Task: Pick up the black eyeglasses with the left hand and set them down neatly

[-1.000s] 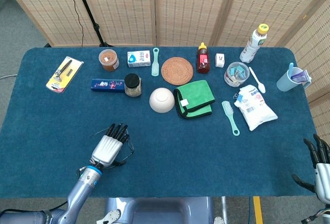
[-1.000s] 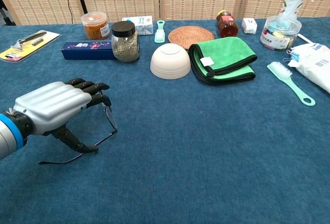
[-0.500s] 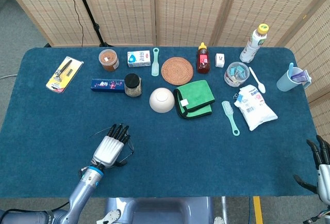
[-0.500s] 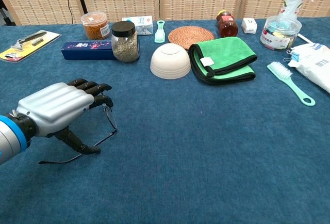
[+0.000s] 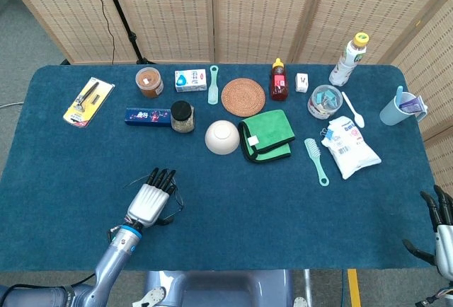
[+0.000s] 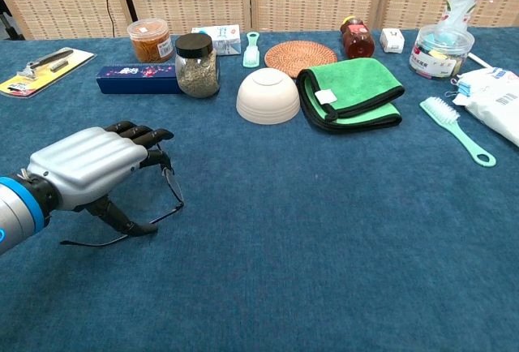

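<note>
One blue tabletop (image 5: 233, 208), open stretch around left hand (image 6: 85, 169); nearest clutter well beyond: one green cloth (image 6: 350, 91), one white bowl (image 6: 268, 96), one dark-lidded jar (image 6: 196, 64), one blue box (image 6: 136, 78). Nothing crowding the hand. Left fingers (image 6: 146, 135) curled down over black eyeglasses (image 6: 166, 198) near front-left edge; frame mostly hidden beneath palm, one temple arm showing on tabletop; whether gripped or merely covered: cannot tell. Right hand (image 5: 440, 223) cut off at lower-right corner, fingers apart, holding nothing.
</note>
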